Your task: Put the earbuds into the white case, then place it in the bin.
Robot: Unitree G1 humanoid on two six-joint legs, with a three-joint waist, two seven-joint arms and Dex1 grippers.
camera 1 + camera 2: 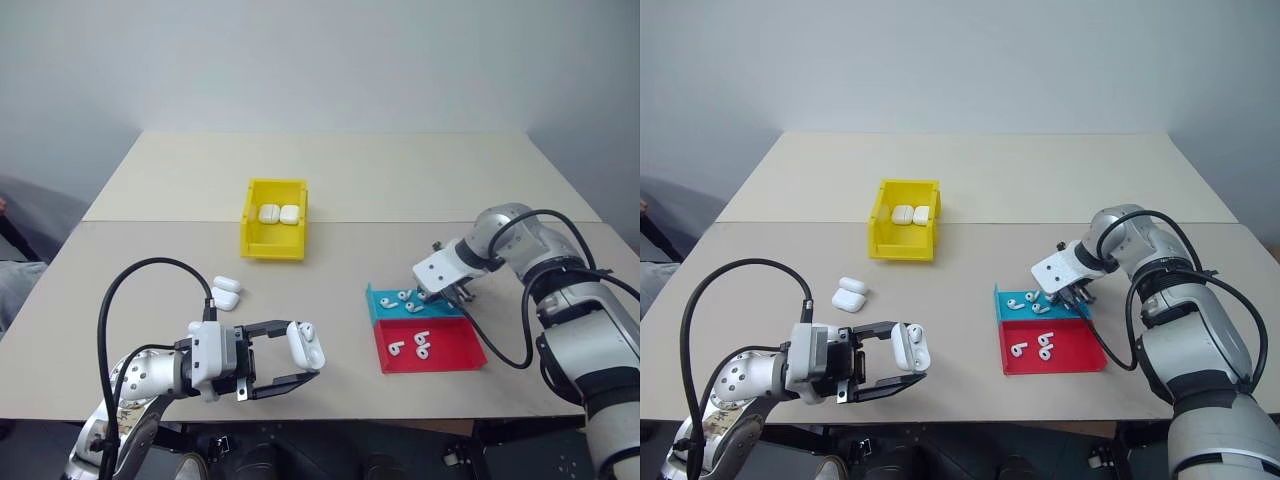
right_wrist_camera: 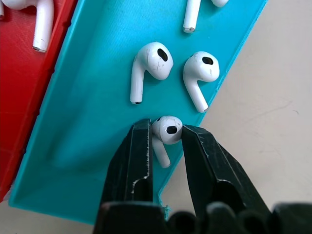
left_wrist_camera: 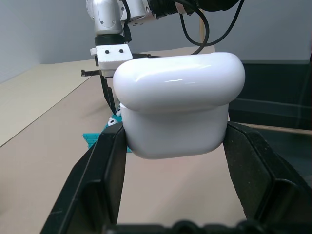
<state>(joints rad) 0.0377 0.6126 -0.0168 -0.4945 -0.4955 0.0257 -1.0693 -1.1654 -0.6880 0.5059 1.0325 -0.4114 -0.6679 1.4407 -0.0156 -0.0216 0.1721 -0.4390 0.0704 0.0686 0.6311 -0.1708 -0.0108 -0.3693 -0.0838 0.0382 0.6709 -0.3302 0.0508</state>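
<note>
So the big beige table (image 1: pixel 340 180) is carrying everything here. Toward the middle of it the yellow bin (image 1: pixel 273 219) is sitting with two closed white cases (image 1: pixel 279 213) lying side by side inside. Off to the robot's right is the shallow tray (image 1: pixel 425 330), teal on the far half and red on the near half, and loose earbuds (image 2: pixel 150 66) are lying scattered across both halves. Two more spare cases (image 1: pixel 225 291) are resting on the bare table near the left arm, touching each other. The left gripper (image 1: pixel 298 362) is hovering above the table's near edge, pointing across toward the right, and its fingers are squeezing tight on the white case (image 1: pixel 305 343), which is standing with its lid flipped open and one earbud already poking out of it. In the left wrist view that case (image 3: pixel 178 105) is sitting wedged between the two black fingers (image 3: pixel 105 170). The right gripper (image 2: pixel 165 139) is angling steeply down into the teal half of the tray, right by its edge beside the bare table, and its fingers are pinching in on the head of a single earbud (image 2: pixel 167 131), with both of them touching it and the stem sticking out underneath. Two other earbuds are lying just beyond that one, apart from the fingers.
</note>
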